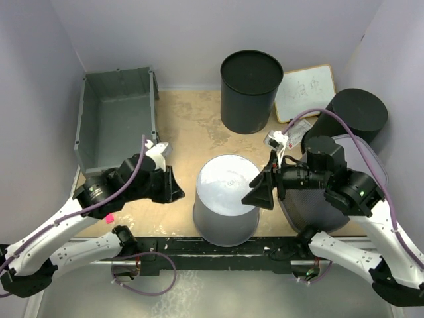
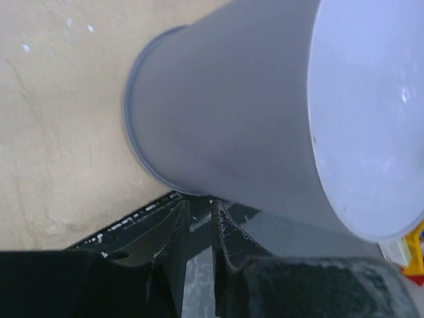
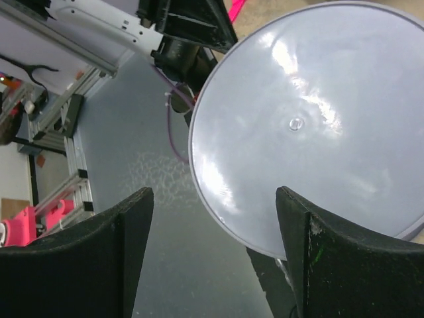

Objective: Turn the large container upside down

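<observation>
The left gripper, jaws almost together on nothing, sits just beside an upside-down round bin at the table's near edge. The right gripper, at the bin's other side, has its jaws wide apart. The large container stands open side up in the far left corner, well apart from the right gripper.

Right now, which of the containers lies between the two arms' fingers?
The round light grey bin, standing bottom up at the near edge. The dark grey crate sits back left, the two black bins farther back.
</observation>
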Motion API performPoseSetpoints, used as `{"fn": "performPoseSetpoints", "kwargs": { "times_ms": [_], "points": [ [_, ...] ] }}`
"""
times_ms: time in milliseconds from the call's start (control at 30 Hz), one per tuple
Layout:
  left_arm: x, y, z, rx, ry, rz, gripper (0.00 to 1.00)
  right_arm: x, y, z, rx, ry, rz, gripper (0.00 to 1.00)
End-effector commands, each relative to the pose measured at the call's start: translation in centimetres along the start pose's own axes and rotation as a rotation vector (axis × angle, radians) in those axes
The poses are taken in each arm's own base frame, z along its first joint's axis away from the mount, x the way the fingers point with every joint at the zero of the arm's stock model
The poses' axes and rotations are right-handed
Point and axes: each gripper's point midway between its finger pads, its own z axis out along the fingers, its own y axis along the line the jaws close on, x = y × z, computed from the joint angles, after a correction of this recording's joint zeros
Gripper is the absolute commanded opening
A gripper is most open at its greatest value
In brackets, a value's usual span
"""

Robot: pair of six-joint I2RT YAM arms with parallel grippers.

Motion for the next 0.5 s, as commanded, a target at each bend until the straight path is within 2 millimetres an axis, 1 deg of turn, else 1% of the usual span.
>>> {"fn": "performPoseSetpoints", "kwargs": {
  "times_ms": [0,100,133,200,233,300,367,467],
  "points": [
    [3.6,-1.7,-0.3,0.157,0.132,-0.049,0.17,1.4,-1.6,0.8,0.037,0.061,-0.022,0.77],
    [5.1,-3.4,0.9,0.296,0.164,-0.134,0.17,0.5,-5.5,1.4,0.233,0.017,-0.015,0.79],
    [5.4,-3.7,1.3,0.329,0.166,-0.162,0.17,0.2,-6.4,1.6,0.276,0.0,-0.004,0.79],
    [5.0,-5.2,1.1,0.431,0.142,-0.2,0.17,0.1,-7.8,2.3,0.319,-0.011,0.008,0.8],
    [4.0,-6.6,0.6,0.521,0.096,-0.22,0.17,0.0,-8.6,2.7,0.347,-0.017,0.014,0.8],
    [3.5,-7.8,0.2,0.626,0.068,-0.293,0.19,-0.2,-10.8,3.2,0.436,-0.022,-0.003,0.8],
    [3.8,-7.6,1.0,0.629,0.065,-0.318,0.19,-0.2,-12.8,3.6,0.513,-0.024,0.009,0.8],
    [4.0,-6.8,2.8,0.569,0.062,-0.313,0.19,-0.5,-15.3,3.3,0.649,-0.05,0.039,0.8]
  ]
}}
